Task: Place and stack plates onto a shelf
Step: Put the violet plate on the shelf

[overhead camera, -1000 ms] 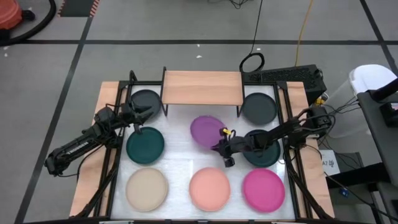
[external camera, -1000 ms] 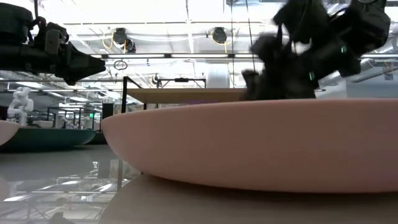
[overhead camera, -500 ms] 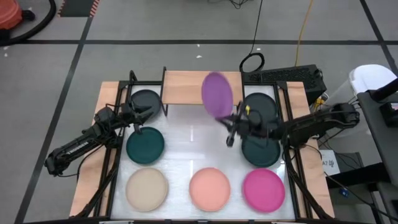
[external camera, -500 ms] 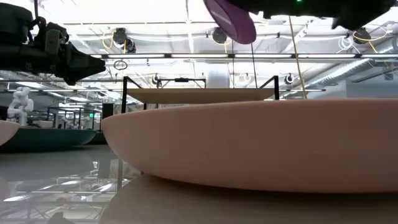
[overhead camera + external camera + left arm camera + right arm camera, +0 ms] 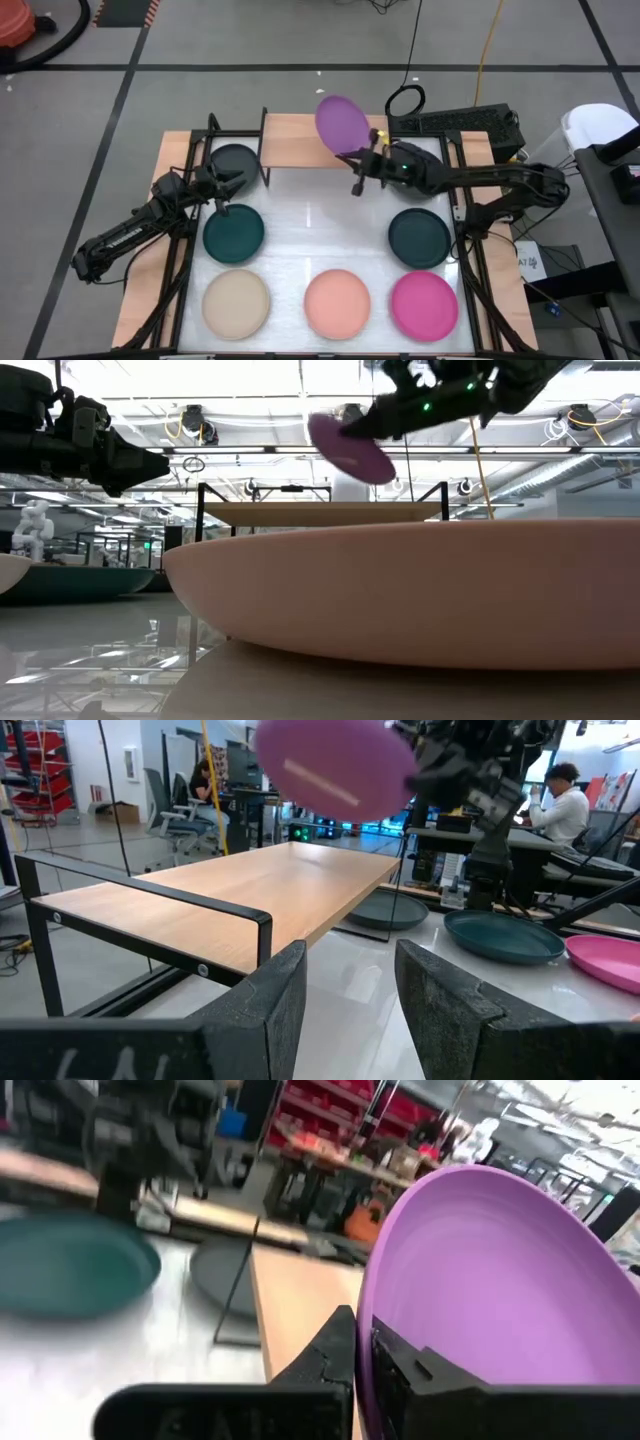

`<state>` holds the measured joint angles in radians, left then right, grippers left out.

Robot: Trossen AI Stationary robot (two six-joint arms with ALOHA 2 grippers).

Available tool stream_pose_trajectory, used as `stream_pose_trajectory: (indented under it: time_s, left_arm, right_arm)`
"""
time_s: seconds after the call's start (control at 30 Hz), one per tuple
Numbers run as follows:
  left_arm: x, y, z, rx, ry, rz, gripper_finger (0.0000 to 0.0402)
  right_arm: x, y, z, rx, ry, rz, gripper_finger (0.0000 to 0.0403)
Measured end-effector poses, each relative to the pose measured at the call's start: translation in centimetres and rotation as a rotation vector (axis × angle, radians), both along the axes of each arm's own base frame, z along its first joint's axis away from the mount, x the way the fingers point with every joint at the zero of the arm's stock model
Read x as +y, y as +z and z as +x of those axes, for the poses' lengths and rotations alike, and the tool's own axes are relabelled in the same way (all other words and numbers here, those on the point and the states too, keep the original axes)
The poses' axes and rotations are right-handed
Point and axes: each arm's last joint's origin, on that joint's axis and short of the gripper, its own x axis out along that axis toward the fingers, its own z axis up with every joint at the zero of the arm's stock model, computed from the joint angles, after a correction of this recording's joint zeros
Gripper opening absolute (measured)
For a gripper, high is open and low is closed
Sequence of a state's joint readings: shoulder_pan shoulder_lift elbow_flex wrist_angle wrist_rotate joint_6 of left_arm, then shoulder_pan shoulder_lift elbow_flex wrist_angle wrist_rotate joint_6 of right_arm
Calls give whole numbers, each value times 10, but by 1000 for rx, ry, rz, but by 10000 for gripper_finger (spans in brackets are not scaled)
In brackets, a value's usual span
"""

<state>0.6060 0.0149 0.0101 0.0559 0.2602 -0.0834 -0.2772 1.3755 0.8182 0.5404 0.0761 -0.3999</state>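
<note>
My right gripper (image 5: 357, 154) is shut on the purple plate (image 5: 343, 123), which hangs tilted in the air over the light-wood shelf (image 5: 300, 141) at the table's far edge; in the low view the purple plate (image 5: 350, 448) sits above the shelf board (image 5: 320, 512). My left gripper (image 5: 228, 183) waits open at the table's left, near a dark grey plate (image 5: 234, 160) and a teal plate (image 5: 234, 232). Beige (image 5: 236, 303), salmon (image 5: 337, 303), magenta (image 5: 424, 305) and dark teal (image 5: 418, 236) plates lie flat on the white table top. My right gripper pinches the purple plate's rim (image 5: 366, 1330) between its two fingers, one finger (image 5: 335, 1342) on the underside and one (image 5: 410, 1365) on the hollow side. The plate is lifted clear and stands tilted, its free part reaching out beyond the fingers over the shelf.
A second dark grey plate (image 5: 388, 910) lies on the table by the shelf's right end, under my right arm. Black frame rails (image 5: 186, 250) run along both sides of the table. The shelf board (image 5: 250, 885) carries nothing. People sit at desks in the room behind.
My right gripper has lifted the purple plate off the middle of the table, carried it up and toward the far edge, and now holds it over the shelf. The plate has tipped from flat to steeply tilted. My left arm has kept still.
</note>
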Motion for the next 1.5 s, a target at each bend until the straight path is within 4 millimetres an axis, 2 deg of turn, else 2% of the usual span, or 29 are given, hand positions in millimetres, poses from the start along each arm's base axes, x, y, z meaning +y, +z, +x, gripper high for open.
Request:
stream_pose_trajectory:
  time_s: [0.3,0.47,0.83,1.17,1.27,1.5]
  left_arm:
    - [0,0,0,0,0,0,159]
    - [0,0,0,0,0,0,159]
    - [0,0,0,0,0,0,159]
    - [0,0,0,0,0,0,159]
    - [0,0,0,0,0,0,159]
    - [0,0,0,0,0,0,159]
  right_arm:
    - [-23,-43,19,152,-48,36,0]
    - [-25,-53,20,222,-116,37,1]
    - [-6,-51,17,295,-125,40,3]
    - [-7,-52,16,283,-209,71,6]
    - [-5,-53,16,289,-206,80,20]
    - [-1,-54,17,289,-196,88,81]
